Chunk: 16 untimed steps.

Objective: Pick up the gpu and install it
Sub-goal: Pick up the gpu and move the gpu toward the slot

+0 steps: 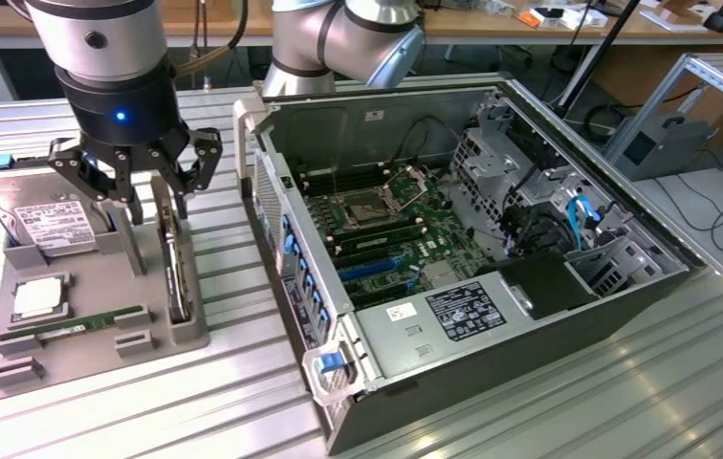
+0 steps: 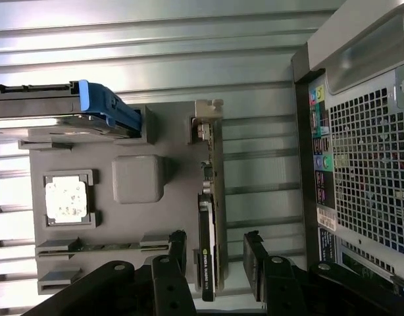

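The gpu is a thin dark card with a pale metal bracket. It stands on edge in a slot of the grey holder at the exterior view's left. My gripper hangs just above its far end, open. In the wrist view the gpu runs between my two black fingertips, one on each side, with a small gap to each. My gripper holds nothing. The open computer case lies to the exterior view's right, with its motherboard and blue slot exposed.
The holder also carries a boxy hard drive with a blue tab, a square processor and a green RAM stick. The case's rear panel stands close beside the holder. The table is ribbed metal.
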### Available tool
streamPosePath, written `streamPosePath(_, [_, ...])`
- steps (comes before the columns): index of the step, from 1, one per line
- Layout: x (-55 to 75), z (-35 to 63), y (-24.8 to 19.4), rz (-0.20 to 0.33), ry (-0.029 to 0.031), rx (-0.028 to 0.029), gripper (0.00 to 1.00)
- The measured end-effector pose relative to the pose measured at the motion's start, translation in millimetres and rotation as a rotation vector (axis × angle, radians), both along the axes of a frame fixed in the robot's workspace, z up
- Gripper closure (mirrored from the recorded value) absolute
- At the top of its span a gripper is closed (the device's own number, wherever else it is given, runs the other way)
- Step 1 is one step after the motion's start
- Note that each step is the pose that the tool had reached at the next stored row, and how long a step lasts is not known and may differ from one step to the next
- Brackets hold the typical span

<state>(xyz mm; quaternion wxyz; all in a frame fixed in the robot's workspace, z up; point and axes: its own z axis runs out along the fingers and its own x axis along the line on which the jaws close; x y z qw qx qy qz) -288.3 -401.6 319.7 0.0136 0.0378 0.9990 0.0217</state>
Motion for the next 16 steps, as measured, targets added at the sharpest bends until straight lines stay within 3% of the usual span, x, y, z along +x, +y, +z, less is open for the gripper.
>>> streamPosePath(16, [0.2,-11.0,-3.6,0.0,-0.0001,0.0,0.52])
